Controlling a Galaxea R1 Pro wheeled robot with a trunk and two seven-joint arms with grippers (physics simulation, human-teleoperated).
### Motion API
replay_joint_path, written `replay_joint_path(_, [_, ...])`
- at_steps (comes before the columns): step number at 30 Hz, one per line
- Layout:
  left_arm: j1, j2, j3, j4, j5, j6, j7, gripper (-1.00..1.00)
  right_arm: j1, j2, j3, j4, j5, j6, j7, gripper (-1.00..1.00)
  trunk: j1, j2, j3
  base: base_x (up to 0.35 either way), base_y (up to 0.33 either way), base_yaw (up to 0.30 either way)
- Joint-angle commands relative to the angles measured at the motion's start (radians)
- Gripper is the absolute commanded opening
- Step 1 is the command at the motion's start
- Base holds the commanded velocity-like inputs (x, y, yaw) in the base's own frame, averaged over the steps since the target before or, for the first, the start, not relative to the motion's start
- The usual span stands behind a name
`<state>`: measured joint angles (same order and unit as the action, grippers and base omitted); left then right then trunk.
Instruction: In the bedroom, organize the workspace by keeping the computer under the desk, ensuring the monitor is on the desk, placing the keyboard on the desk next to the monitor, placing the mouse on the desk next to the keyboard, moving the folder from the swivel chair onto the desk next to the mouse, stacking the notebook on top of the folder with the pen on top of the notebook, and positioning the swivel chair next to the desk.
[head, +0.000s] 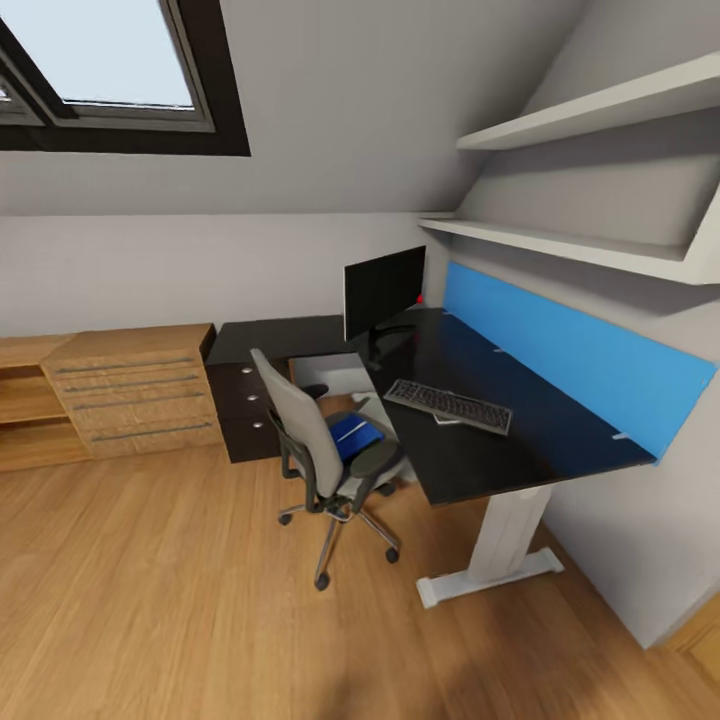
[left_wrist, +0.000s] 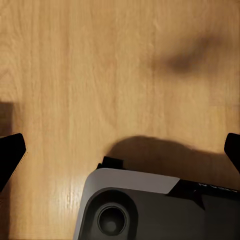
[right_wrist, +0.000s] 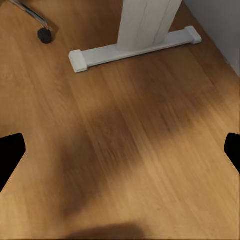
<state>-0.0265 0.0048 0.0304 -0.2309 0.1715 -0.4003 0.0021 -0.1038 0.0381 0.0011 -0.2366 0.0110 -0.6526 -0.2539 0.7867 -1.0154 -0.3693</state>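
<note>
Both tools hang over bare wooden floor with their dark fingertips spread wide at the frame edges, released and gripping nothing: the left tool (left_wrist: 120, 150) sits above the robot's own grey base, the right tool (right_wrist: 120, 155) looks toward the bench's white leg (right_wrist: 145, 25).

From my head camera the bench (head: 500, 440) stands well ahead along the wall. The monitor (head: 384, 290) is up in its corner, and the keyboard (head: 448, 406) lies on the black top, apart from the monitor. The swivel chair (head: 330, 445) stands just beside the bench edge, and the folder (head: 356, 434) lies blue on its seat. A wooden drawer cabinet (head: 130, 390) stands to the left. I cannot make out the mouse, notebook, pen or computer from here.

I judge the step in hand is the approach. I would drive in toward the chair's open side, stop short of its casters, and keep the arms tucked until the seat is within reach, so the folder can be lifted flat.
</note>
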Motion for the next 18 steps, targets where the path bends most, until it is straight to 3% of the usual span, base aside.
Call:
replay_joint_path(1, [-0.001,0.000,0.001,0.001,0.002,-0.003,0.000,1.00,0.000,0.000,0.000,0.000,0.001,-0.002,-0.004,1.00,0.001,-0.001,-0.001,0.304,0.090,0.118])
replay_joint_path(7, [-0.001,0.002,0.002,0.001,0.002,-0.003,0.001,1.00,0.000,-0.002,0.000,0.001,0.001,-0.002,-0.004,1.00,0.001,-0.001,-0.001,0.193,0.047,0.041])
replay_joint_path(10, [0.000,0.002,0.003,0.000,0.003,-0.005,0.001,1.00,0.000,-0.017,0.000,0.002,0.001,-0.003,-0.003,1.00,0.001,-0.001,-0.001,0.035,0.008,0.006])
replay_joint_path(18, [-0.001,0.003,0.004,-0.009,0.004,-0.009,-0.005,1.00,0.000,-0.022,0.000,0.001,0.001,-0.001,-0.002,1.00,0.001,-0.001,-0.001,0.005,0.001,0.001])
